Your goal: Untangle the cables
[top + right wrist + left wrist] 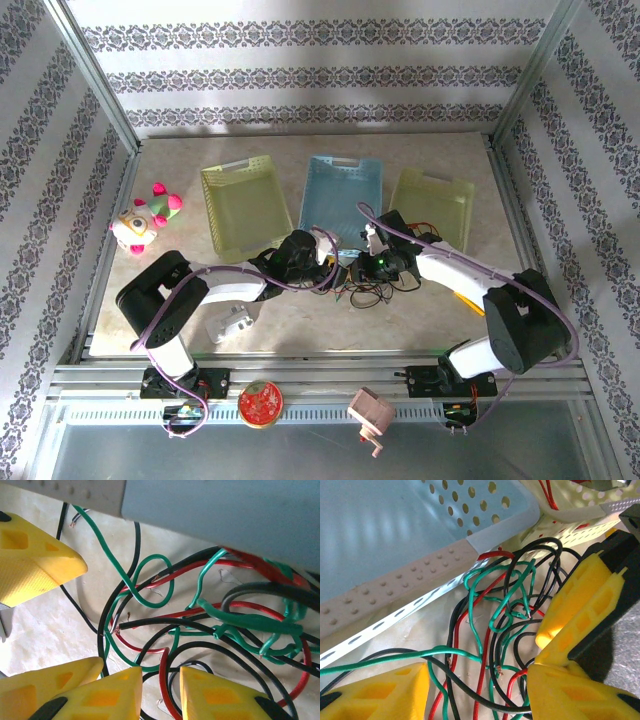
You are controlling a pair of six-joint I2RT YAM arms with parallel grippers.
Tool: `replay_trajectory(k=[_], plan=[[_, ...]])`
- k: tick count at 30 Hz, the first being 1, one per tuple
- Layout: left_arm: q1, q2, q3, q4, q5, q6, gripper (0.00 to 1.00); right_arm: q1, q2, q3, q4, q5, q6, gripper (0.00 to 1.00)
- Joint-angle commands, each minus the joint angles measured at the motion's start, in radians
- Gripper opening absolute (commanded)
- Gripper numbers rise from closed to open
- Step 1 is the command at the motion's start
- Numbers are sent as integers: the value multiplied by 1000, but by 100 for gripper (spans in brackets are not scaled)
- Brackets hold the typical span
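Table point(300, 335) w/ three baskets point(245, 205) from top; wrist cams show cables point(517, 612) knotted.

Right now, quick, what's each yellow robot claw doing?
Left gripper: open, with thin red, green and black cables in its gap.
Right gripper: nearly closed around those cables; cannot tell if it grips.

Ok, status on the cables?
Left end effector open, right end effector nearly closed, both low over the cables. Red, green, black strands tangled. Pile tight against the blue basket.
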Motion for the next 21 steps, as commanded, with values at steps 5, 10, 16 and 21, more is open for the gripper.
replay_trajectory(k=[5,10,16,21], plan=[[-2,19,52,34,21,-34,54,15,31,-8,16,-33,-10,27],[-2,37,58,41,26,-44,54,18,25,-47,45,-27,5,23],[-2,48,62,51,36,-60,54,18,13,-75,74,-22,17,12],[-1,56,68,50,38,-70,53,17,-31,-106,104,-8,29,6]])
